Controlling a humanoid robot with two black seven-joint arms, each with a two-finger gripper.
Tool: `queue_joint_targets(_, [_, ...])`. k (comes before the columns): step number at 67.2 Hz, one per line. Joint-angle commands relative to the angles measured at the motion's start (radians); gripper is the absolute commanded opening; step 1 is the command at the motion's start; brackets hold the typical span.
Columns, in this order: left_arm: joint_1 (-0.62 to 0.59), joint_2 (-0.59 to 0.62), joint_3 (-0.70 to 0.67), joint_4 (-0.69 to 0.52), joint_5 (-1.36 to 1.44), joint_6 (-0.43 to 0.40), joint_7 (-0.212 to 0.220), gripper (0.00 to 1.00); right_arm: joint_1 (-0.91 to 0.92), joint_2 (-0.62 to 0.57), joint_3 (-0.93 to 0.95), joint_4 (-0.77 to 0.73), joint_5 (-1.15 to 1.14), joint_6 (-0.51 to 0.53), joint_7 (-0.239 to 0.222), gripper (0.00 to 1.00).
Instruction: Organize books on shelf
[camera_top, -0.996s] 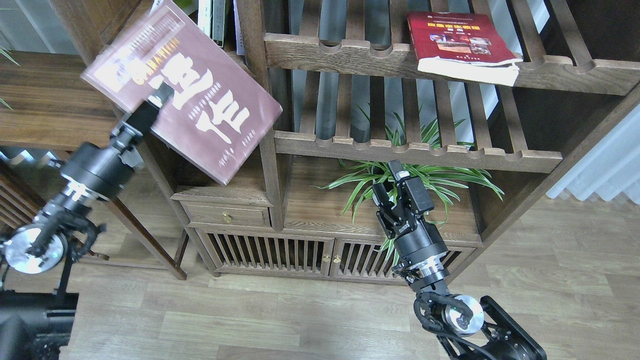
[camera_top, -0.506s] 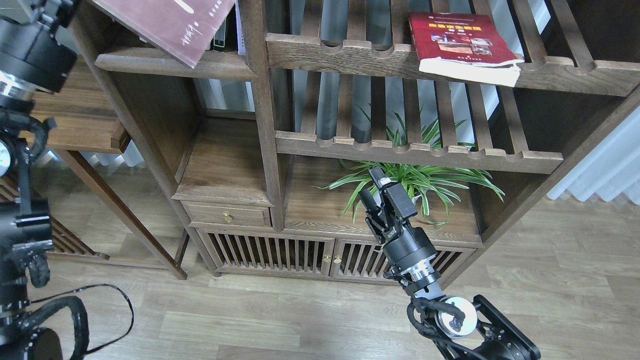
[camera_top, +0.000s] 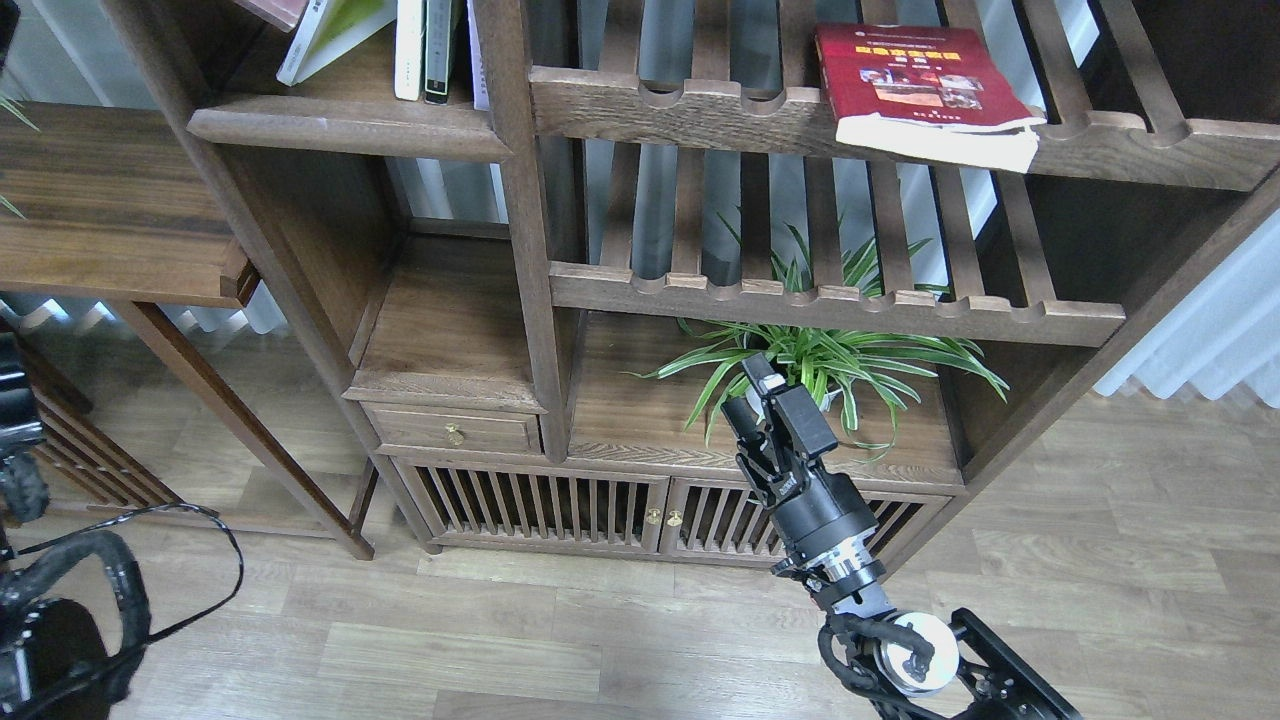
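— Books first: where do they sit?

— Red paperback with yellow title and photos (camera_top: 915, 85) lies flat on the upper slatted wooden rack (camera_top: 700, 110), its lower right corner overhanging the notched rail. Yellow-green paperback (camera_top: 335, 30) leans tilted on the flat dark-brown wooden shelf board (camera_top: 350, 128), just left of the thin upright white and dark-green books (camera_top: 425, 50). A maroon corner (camera_top: 275, 10) shows at the top edge, probably the third book.

— And the arms?

— Right pincer (camera_top: 757, 390) hangs in front of the green spider plant (camera_top: 830, 365), black fingers slightly spread, holding nothing. Left pincer is out of frame; only cabled lower parts of the left arm (camera_top: 50, 600) show at bottom left.
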Motion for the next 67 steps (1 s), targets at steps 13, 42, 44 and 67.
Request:
queue_joint_targets(13, [-0.011, 0.000, -0.008, 0.020, 0.029, 0.000, 0.000, 0.00, 0.021, 0.000, -0.048, -0.035, -0.006, 0.000, -0.001, 0.94])
queue_joint_targets(42, [-0.142, 0.000, -0.010, 0.156, 0.155, 0.000, 0.000, 0.00, 0.055, 0.000, -0.073, -0.084, -0.003, 0.000, 0.000, 0.95])
queue_joint_targets(44, [-0.155, 0.000, -0.005, 0.161, 0.172, 0.000, 0.000, 0.00, 0.055, 0.000, -0.073, -0.084, -0.003, 0.000, 0.000, 0.96])
queue_joint_targets(67, [-0.211, 0.003, 0.030, 0.235, 0.302, 0.000, -0.062, 0.00, 0.050, 0.000, -0.070, -0.084, -0.001, 0.000, 0.002, 0.98])
